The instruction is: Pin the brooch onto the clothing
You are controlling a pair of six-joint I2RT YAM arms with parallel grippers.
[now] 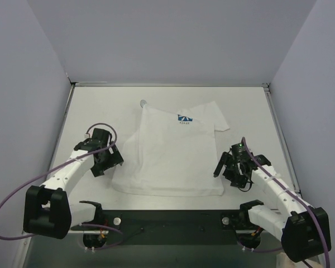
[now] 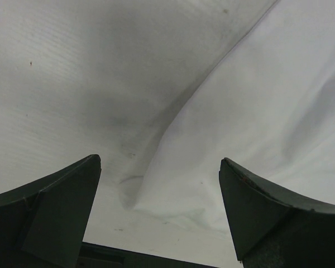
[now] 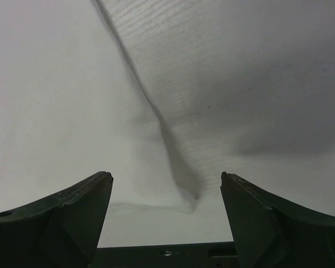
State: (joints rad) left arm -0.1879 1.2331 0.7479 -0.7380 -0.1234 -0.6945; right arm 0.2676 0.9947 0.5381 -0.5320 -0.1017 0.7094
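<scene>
Clothing (image 1: 167, 159), a white T-shirt, lay flat but creased on the white desk (image 1: 95, 111). Pale grey-lilac walls (image 1: 173, 39) enclosed the desk on three sides, and a dark strip (image 1: 167, 226) ran along the near edge between the arm bases. The shirt's long axis ran from near edge to far edge. Its hem lay toward the bases, the blue print (image 1: 185, 118) toward the far end, and one sleeve (image 1: 219, 120) jutted to the right.

The brooch (image 1: 143, 103), a tiny pale disc, sat at the shirt's far left corner. Whether it touched the fabric, and which way it faced, could not be told.

The left hand (image 1: 109, 164) hovered at the shirt's left edge, fingers (image 2: 56, 206) spread wide and holding nothing, with the fabric edge crossing beneath the gap. The right hand (image 1: 226, 174) hovered at the near right corner, fingers (image 3: 268, 218) well apart and gripping nothing, with the shirt's corner lying below them.
</scene>
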